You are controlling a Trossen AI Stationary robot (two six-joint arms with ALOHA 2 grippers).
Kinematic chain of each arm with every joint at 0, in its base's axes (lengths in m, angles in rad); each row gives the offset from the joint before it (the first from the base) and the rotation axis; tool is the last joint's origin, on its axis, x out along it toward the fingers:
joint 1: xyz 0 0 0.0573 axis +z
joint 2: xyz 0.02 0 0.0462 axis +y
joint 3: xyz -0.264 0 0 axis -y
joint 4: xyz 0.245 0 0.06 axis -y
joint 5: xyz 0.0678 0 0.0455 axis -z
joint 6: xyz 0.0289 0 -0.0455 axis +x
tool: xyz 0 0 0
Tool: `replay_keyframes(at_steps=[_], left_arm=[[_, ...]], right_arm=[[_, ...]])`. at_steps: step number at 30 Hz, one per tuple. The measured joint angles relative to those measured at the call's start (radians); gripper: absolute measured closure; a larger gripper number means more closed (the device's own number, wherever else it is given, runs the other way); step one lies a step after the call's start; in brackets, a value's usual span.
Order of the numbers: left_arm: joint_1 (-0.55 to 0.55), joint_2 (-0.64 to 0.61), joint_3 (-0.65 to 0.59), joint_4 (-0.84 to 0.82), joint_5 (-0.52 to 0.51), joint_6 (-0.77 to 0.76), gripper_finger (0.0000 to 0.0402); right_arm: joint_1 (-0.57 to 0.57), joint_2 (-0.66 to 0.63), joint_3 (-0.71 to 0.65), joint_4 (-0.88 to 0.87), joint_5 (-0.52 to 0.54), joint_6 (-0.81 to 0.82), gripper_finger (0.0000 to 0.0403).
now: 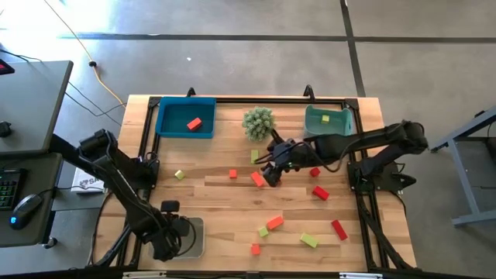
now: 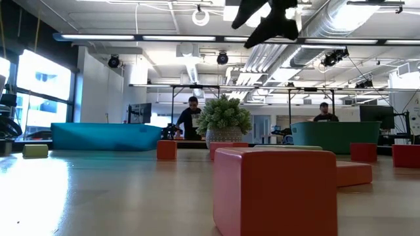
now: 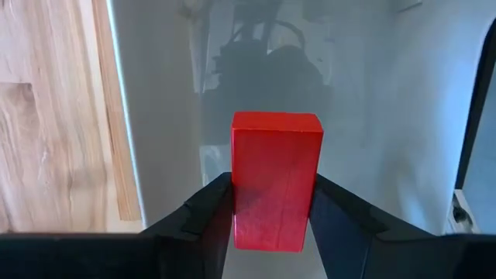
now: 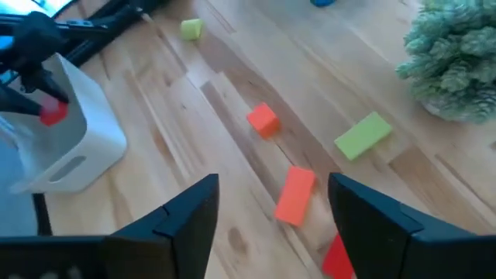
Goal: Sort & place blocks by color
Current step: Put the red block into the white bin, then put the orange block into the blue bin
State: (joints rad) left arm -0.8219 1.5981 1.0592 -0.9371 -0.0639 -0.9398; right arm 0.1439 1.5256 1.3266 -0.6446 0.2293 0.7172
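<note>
My left gripper (image 3: 273,203) is shut on a red block (image 3: 277,174) over the white bin (image 1: 195,242) at the table's near left. My right gripper (image 4: 275,221) is open and hangs above an orange-red bar (image 4: 294,195), which lies flat on the table's middle (image 1: 257,179); it touches nothing. Further red, orange-red and yellow-green blocks lie scattered, such as a cube (image 4: 263,120) and a green bar (image 4: 362,136). One red block (image 1: 194,123) lies in the blue bin (image 1: 167,124), and a yellow-green one (image 1: 325,118) lies in the green bin (image 1: 314,128). My left gripper pinches the red block between its two fingers (image 3: 213,213), which press on the two long side faces at the block's near end (image 3: 267,229). The fingers come from above, pointing down into the white bin. The block is lifted clear, at about the bin's rim height (image 4: 53,114).
A spiky green plant (image 1: 258,122) stands between the blue and green bins at the far side. Several blocks lie near the right front edge (image 1: 321,193). An orange-red block (image 2: 275,190) sits close to the low camera. People stand in the room behind.
</note>
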Motion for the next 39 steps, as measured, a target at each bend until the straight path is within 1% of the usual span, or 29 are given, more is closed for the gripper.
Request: replay_keyframes(at_steps=[3, 6, 10, 14, 17, 21, 27, 35, 39], left_arm=[[0.005, 0.014, 0.000, -0.001, 0.000, 0.000, 0.0254], [0.007, 0.016, 0.000, -0.003, 0.005, 0.000, 0.0245], [0.016, 0.016, 0.000, -0.004, 0.034, -0.012, 0.0224], [0.024, 0.016, 0.000, -0.004, 0.047, -0.026, 0.0197], [0.040, 0.016, 0.000, -0.004, 0.088, -0.026, 0.0183], [0.059, 0.016, 0.001, -0.003, 0.153, -0.026, 0.0177], [0.057, 0.002, 0.036, -0.007, 0.098, -0.026, 0.0177], [0.056, -0.009, 0.081, -0.025, 0.094, -0.026, 0.0177], [0.056, -0.009, 0.109, -0.067, 0.084, -0.026, 0.0177]], right_arm=[[-0.008, 0.036, 0.000, 0.000, 0.001, 0.010, 0.0156], [-0.015, 0.073, 0.000, -0.003, -0.011, 0.035, 0.0152], [-0.024, 0.130, 0.000, -0.005, -0.047, 0.045, 0.0151], [-0.027, 0.190, 0.000, -0.003, -0.057, 0.092, 0.0151], [-0.027, 0.230, 0.000, 0.005, -0.064, 0.110, 0.0151], [-0.027, 0.283, 0.000, 0.008, -0.092, 0.142, 0.0151], [-0.027, 0.338, 0.000, 0.015, -0.096, 0.176, 0.0151], [-0.027, 0.376, 0.000, 0.037, -0.095, 0.176, 0.0151], [-0.027, 0.401, 0.000, 0.055, -0.109, 0.176, 0.0151]])
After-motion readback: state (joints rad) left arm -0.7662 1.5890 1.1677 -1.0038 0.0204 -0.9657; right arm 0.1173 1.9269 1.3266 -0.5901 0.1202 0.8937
